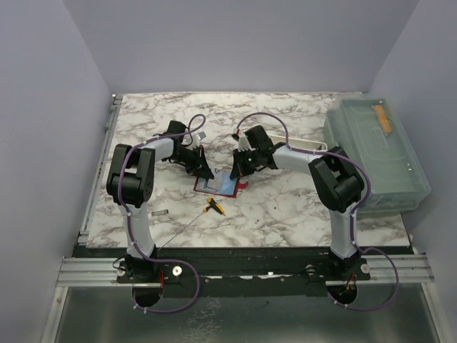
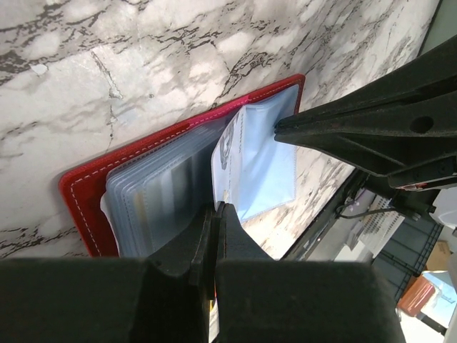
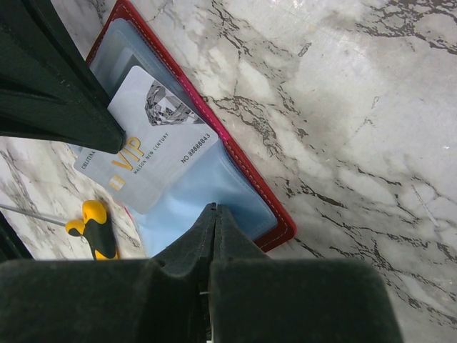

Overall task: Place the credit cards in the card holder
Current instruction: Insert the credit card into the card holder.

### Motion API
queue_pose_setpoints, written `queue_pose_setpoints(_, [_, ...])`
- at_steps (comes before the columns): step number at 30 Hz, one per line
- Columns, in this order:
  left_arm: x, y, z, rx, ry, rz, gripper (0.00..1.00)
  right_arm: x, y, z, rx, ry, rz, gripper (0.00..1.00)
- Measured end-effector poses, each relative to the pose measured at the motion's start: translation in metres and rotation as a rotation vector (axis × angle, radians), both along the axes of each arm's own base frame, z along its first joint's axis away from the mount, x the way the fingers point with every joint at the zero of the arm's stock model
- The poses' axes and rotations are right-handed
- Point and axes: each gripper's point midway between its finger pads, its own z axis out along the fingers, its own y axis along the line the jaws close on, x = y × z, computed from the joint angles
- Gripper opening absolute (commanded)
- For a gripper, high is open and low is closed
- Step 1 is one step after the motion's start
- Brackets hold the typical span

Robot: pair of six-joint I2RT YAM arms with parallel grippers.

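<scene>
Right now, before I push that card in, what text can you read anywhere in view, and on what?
"VIP" in gold: on the pale card lying on the open card holder.
"NO.88888883": same card; digits small, not certain.
"MASON NEW CENTURY": under "VIP"; tiny, my best reading.
One word at the card's left edge: partly covered, unreadable.
Print on that card in the left wrist view: too blurred.
Nothing readable elsewhere.

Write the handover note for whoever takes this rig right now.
Left gripper: fingers closed on the pale VIP card; grip unclear.
Right gripper: fingers closed at the card holder's lining; grip unclear.
The card holder lies open mid-table, with the card partly over its lining and not clearly in a slot.
A second card can't be made out.
Left to do: seat this card, find the other.
</scene>
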Motion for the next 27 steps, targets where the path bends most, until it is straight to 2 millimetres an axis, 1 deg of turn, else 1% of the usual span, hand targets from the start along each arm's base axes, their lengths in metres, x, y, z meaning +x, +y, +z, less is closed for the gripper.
queue_pose_setpoints(17, [-0.001, -0.004, 0.001, -0.037, 0.012, -0.010, 0.00, 0.000, 0.002, 0.000, 0.019, 0.010, 0.011, 0.00])
queue_pose_setpoints(22, [-0.003, -0.012, 0.002, -0.108, 0.028, -0.017, 0.00, 0.002, 0.002, 0.000, 0.030, 0.014, 0.015, 0.00])
queue_pose_setpoints(27, [-0.011, -0.017, -0.001, -0.168, 0.056, -0.018, 0.00, 0.002, 0.003, 0.000, 0.032, 0.015, 0.016, 0.00])
